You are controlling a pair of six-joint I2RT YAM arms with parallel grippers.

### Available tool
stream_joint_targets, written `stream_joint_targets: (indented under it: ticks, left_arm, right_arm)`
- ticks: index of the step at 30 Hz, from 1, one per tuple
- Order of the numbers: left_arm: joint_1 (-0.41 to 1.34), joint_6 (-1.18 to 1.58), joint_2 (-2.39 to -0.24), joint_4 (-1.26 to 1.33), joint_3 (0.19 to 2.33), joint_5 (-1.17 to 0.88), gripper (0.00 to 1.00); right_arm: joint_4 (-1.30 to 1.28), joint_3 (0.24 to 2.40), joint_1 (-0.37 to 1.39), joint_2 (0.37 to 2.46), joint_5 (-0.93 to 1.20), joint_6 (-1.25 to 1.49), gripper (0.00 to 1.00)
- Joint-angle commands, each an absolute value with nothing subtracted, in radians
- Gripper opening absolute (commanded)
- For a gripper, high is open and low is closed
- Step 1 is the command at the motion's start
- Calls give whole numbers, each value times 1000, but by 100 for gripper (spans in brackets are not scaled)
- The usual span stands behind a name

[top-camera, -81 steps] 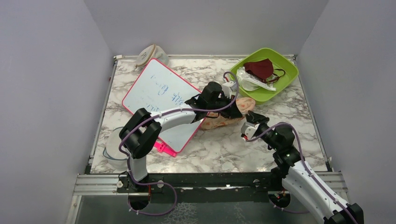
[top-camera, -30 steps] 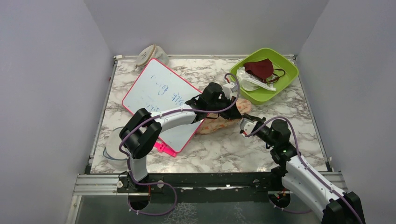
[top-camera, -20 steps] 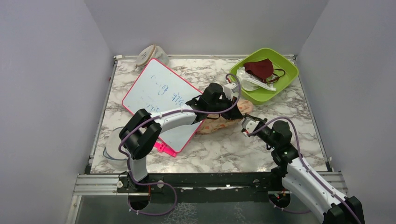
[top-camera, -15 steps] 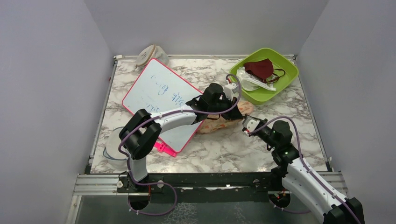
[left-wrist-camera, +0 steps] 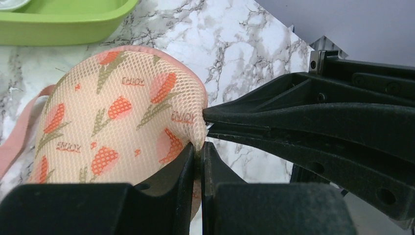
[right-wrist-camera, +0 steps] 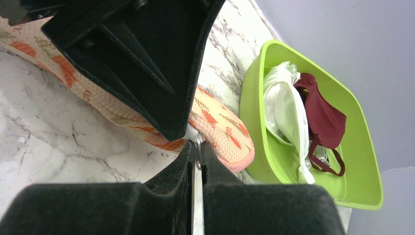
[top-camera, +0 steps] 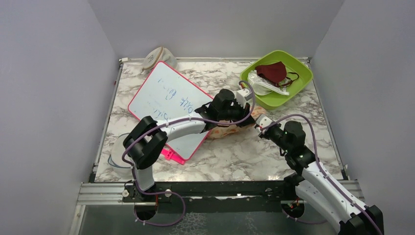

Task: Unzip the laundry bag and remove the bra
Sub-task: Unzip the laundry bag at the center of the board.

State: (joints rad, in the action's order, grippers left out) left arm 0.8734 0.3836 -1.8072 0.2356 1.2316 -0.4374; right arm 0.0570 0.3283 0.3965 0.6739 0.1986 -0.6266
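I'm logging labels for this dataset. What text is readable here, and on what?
"ENJOY": printed several times on the laundry bag, in the left wrist view.
Blue handwriting on the whiteboard: too blurred to read.
No other text is legible.

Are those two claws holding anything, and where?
Both pinch the laundry bag at the rim of one end, the left gripper and the right gripper nearly tip to tip; the right may have the zip pull, which is hidden.
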Motion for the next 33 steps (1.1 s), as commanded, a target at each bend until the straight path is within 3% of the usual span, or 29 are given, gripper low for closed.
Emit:
stream_joint_targets:
  ticks: [1, 7, 12, 23, 28, 33]
  left_arm:
    - [880, 291, -1736, 245, 1194, -408, 0]
    - [880, 268, -1730, 255, 1185, -405, 0]
    - [882, 297, -1732, 288, 1178, -450, 0]
    - [894, 319, -1729, 305, 1177, -481, 0]
    - [893, 316, -1724, 304, 1176, -478, 0]
    - [893, 315, -1723, 301, 1178, -475, 0]
  right_arm:
    - [-41, 358, 382, 657, -7, -653, 1]
    - [-35, 325, 382, 576, 79, -664, 1]
    - [39, 282, 382, 543, 192, -649, 16]
    - [100, 279, 382, 581, 217, -656, 26]
    - [90, 275, 381, 559, 257, -669, 25]
    - [57, 282, 382, 554, 307, -682, 18]
